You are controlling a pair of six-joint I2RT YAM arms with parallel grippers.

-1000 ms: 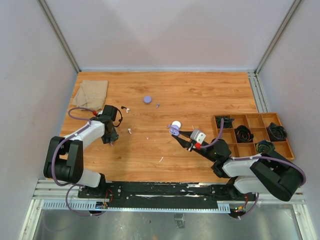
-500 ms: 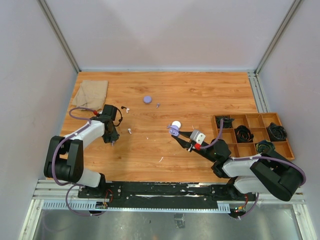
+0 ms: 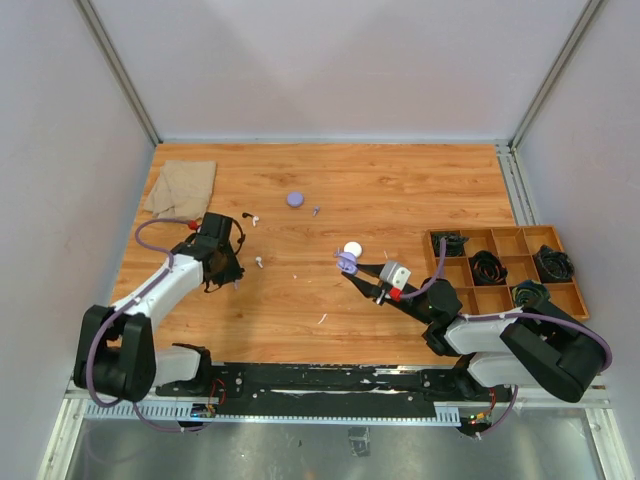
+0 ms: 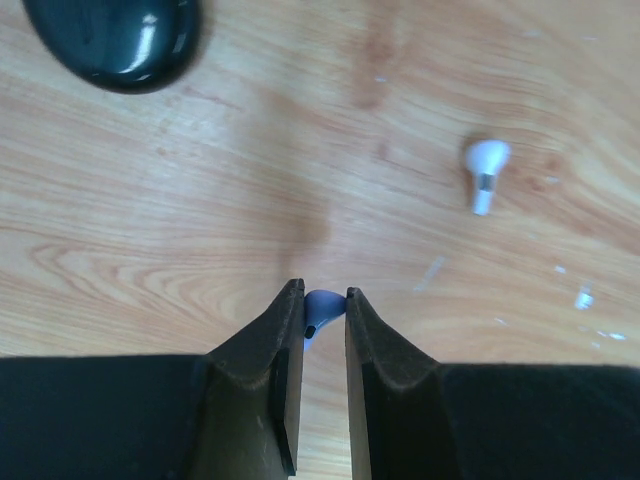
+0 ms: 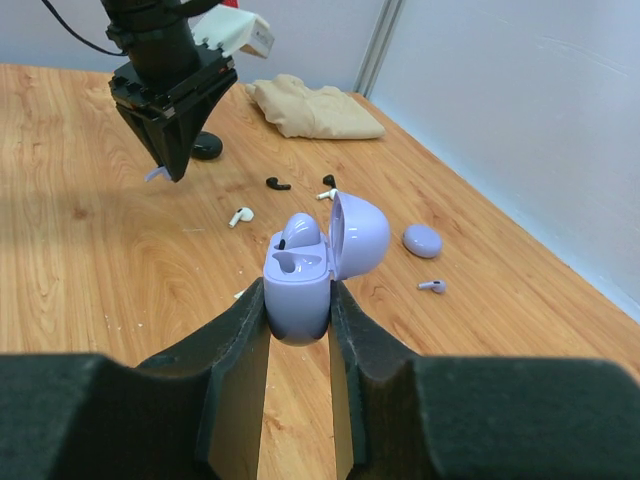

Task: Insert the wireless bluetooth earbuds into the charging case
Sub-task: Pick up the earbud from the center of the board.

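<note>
From above, the left fingers (image 3: pixel 218 278) sit at 9 o'clock on the tabletop (image 3: pixel 400 190). The right fingers (image 3: pixel 362 270), near the centre, clamp the purple charging case (image 3: pixel 346 262).

In the left wrist view, the left fingers pinch a pale purple earbud (image 4: pixel 322 305) at their tips, and a white earbud (image 4: pixel 485 172) lies at 2 o'clock.

In the right wrist view, the clamped case stands upright with its lid open.

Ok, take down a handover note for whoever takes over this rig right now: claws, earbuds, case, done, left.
Left claw: shut on a pale purple earbud.
Right claw: shut on the open purple charging case.
Done: one seated earbud, it seems; the other slot is empty.
Lying loose: a white earbud, a black earbud.
Left to do: carry the purple earbud to the case and seat it.
</note>
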